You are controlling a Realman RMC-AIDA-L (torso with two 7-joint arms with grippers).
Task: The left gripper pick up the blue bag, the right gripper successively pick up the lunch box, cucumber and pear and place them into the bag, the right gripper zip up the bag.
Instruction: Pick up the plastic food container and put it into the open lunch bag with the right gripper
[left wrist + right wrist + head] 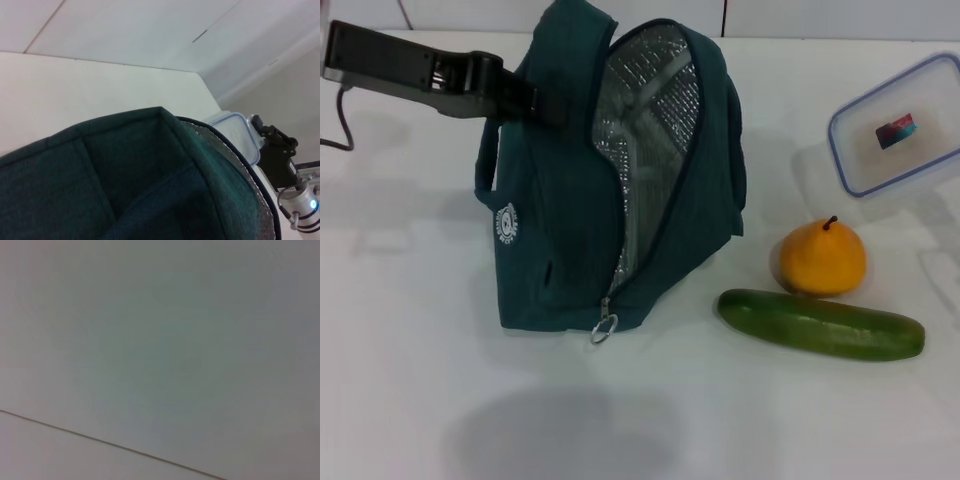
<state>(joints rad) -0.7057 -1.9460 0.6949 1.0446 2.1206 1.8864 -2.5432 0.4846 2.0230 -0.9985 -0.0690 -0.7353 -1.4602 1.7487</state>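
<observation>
White tabletop (410, 400), blue bag (560, 240) upright at centre, unzipped, foil lining exposed. Left gripper (535, 100) clamped on the bag's top by the handle. Lunch box (900, 125) off to the right — tilted, raised above the table; right gripper (275, 150) just behind it, gripping it. Pear (822, 258) and cucumber (820, 324) beside the bag.

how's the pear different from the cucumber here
The pear is squat, rounded and orange-yellow with a short dark stem; the cucumber is long, slim and dark green. The pear stands stem-up, while the cucumber lies flat in front of it. Both rest on the white table, to the right of the blue bag.
</observation>
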